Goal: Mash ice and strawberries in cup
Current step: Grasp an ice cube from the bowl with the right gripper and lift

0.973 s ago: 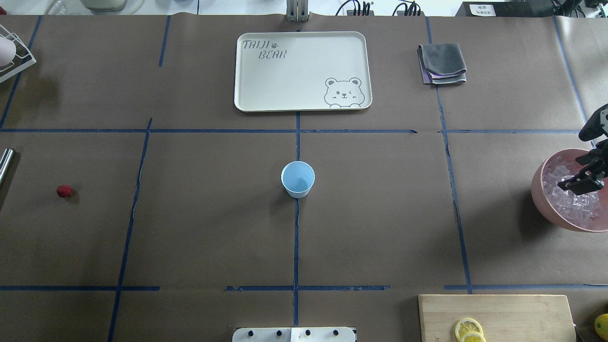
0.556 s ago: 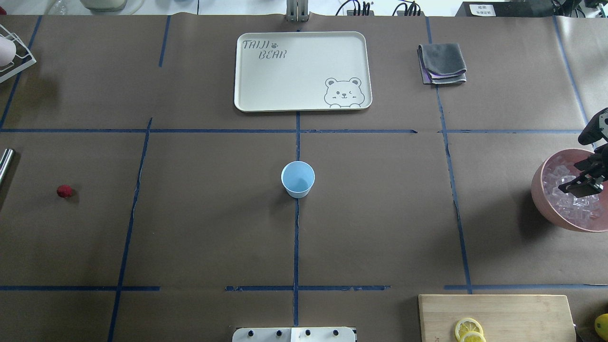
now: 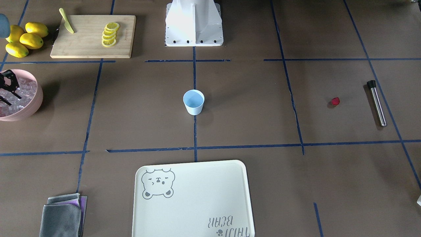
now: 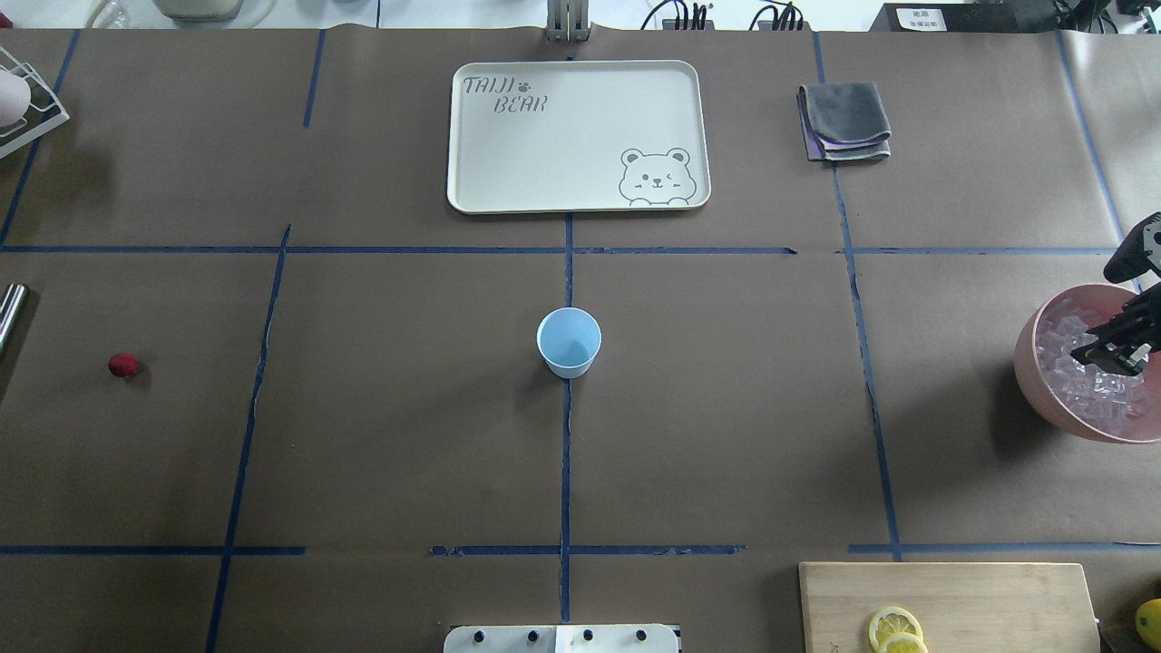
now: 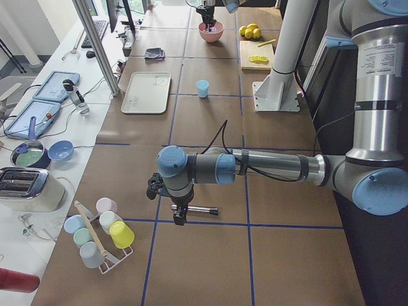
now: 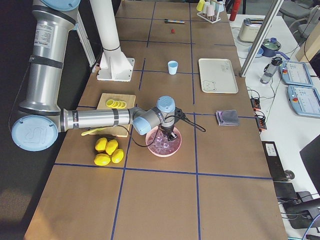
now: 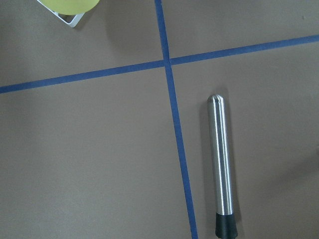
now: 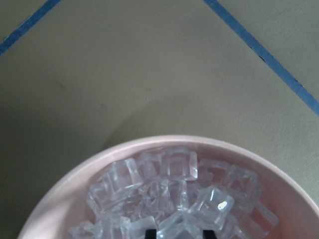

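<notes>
The left gripper [image 5: 180,215] hangs high over a steel rod [image 5: 201,209], well apart from the cup [image 5: 203,88]; a pale tray [image 5: 146,92] lies beside that cup.

A cream tray [image 4: 508,172] printed with a bear lies by the operators' edge, and a folded grey cloth [image 4: 843,118] sits well apart from it. At one end of the table a pink bowl [image 4: 1028,376] stands near a wooden cutting board [image 3: 84,39], which carries a row of lemon slices [image 3: 109,34] and a yellow-green knife [image 3: 66,21]. Whole lemons [image 3: 30,40] huddle beside the board. At the other end a steel rod [image 3: 377,105] with a black cap lies flat, and a rack [image 5: 91,226] of pastel cups stands beyond it.
</notes>
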### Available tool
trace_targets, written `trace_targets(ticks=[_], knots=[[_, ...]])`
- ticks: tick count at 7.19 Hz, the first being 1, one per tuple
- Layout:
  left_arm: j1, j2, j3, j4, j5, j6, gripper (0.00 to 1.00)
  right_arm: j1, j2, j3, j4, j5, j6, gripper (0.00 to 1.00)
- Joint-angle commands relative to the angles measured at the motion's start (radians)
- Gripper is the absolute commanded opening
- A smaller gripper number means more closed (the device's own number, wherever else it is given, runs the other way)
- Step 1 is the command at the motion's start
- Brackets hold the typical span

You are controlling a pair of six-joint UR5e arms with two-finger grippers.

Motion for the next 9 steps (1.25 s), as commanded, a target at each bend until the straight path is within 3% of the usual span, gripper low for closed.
trace_targets(ticks=[1, 2, 3, 5, 8, 9], knots=[[0.000, 0.000, 0.000, 0.000, 0.000, 0.000, 1.00, 0.036, 0.004, 0.016, 0.000, 0.008, 0.002, 0.02], [0.000, 0.000, -0.002, 0.000, 0.000, 0.000, 1.00, 0.078, 0.004, 0.036, -0.012, 0.016, 0.018, 0.02], [0.000, 0.000, -0.002, 0.000, 0.000, 0.000, 1.00, 0.106, 0.009, 0.081, -0.106, 0.016, 0.040, 0.03], [0.000, 0.000, -0.003, 0.000, -0.002, 0.002, 1.00, 0.107, 0.116, 0.147, -0.236, 0.021, 0.339, 0.02], [0.000, 0.000, -0.009, 0.000, -0.002, 0.000, 1.00, -0.046, 0.315, 0.147, -0.258, 0.018, 0.674, 0.02], [0.000, 0.000, -0.011, -0.002, -0.002, 0.000, 1.00, -0.112, 0.407, 0.147, -0.320, -0.008, 0.758, 0.02]])
